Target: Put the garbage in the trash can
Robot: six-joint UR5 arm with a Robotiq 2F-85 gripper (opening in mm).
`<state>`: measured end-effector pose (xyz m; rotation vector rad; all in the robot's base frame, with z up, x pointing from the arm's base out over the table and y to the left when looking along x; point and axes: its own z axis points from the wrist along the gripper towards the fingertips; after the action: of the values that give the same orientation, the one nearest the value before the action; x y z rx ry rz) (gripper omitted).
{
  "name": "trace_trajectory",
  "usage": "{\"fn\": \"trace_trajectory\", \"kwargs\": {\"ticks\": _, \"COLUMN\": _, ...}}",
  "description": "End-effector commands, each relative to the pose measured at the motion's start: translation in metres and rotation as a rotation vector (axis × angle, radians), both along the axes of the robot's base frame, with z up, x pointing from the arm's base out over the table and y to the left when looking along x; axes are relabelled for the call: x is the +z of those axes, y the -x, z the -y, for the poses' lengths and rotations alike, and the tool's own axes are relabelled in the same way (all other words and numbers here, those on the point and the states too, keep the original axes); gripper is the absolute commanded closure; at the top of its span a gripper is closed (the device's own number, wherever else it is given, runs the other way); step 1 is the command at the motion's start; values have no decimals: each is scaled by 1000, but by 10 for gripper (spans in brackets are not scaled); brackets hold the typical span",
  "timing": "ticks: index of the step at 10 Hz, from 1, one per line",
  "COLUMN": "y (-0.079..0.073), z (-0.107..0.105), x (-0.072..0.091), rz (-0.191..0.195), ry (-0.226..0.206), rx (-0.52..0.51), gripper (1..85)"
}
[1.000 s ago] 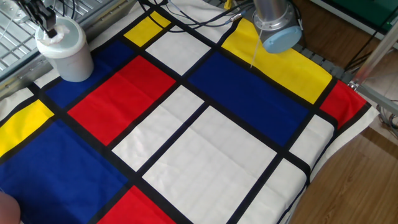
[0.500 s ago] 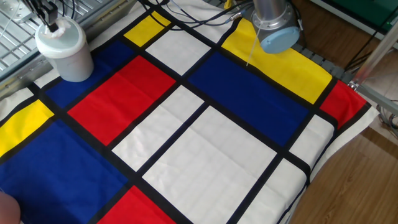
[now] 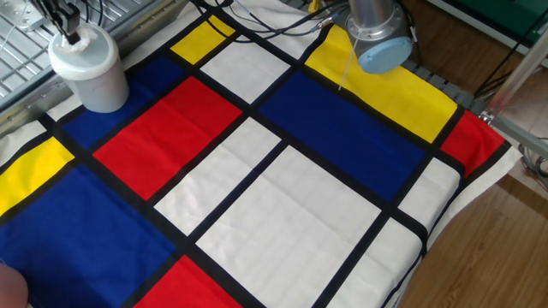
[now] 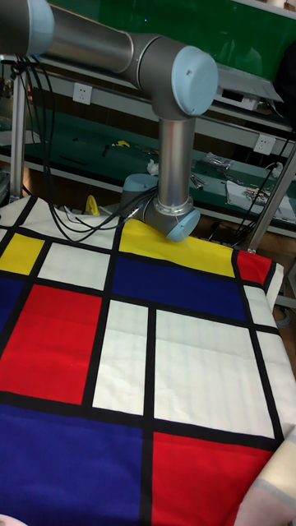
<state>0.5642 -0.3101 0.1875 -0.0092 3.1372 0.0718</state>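
Note:
The trash can, a white cup, stands upright at the table's far left corner, on the blue patch of the cloth. A lumpy white mass at its mouth looks like the garbage, held by my gripper. My gripper hangs just above the cup's left rim, its dark fingers closed on the white mass. The picture's top edge cuts off most of it. The tall fixed view shows neither the cup nor the gripper, only the arm.
The arm's blue-capped joint hangs low over the yellow strip at the table's far side. Black cables trail across the far edge. A metal grid lies behind the cup. The cloth's right edge drops to the wood floor.
The gripper has shifted slightly above the cup's mouth since a second ago, and the arm's joint has moved a little. Nothing has changed over the last half second.

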Motion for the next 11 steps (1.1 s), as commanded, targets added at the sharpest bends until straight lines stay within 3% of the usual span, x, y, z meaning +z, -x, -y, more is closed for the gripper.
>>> {"fn": "trace_trajectory", "kwargs": {"ticks": 1, "y": -5, "z": -5, "x": -14, "rz": 23, "ry": -6, "rx": -9, "gripper": 847}}
{"fn": "trace_trajectory", "kwargs": {"ticks": 9, "y": -11, "z": -23, "x": -42, "rz": 56, "ry": -28, "rx": -9, "gripper": 847}}
{"fn": "trace_trajectory", "kwargs": {"ticks": 10, "y": -9, "z": -27, "x": -43, "rz": 50, "ry": -41, "rx": -6, "gripper": 847}}
{"fn": "trace_trajectory", "kwargs": {"ticks": 11, "y": -9, "z": -42, "x": -43, "rz": 47, "ry": -99, "rx": 5, "gripper": 847}}
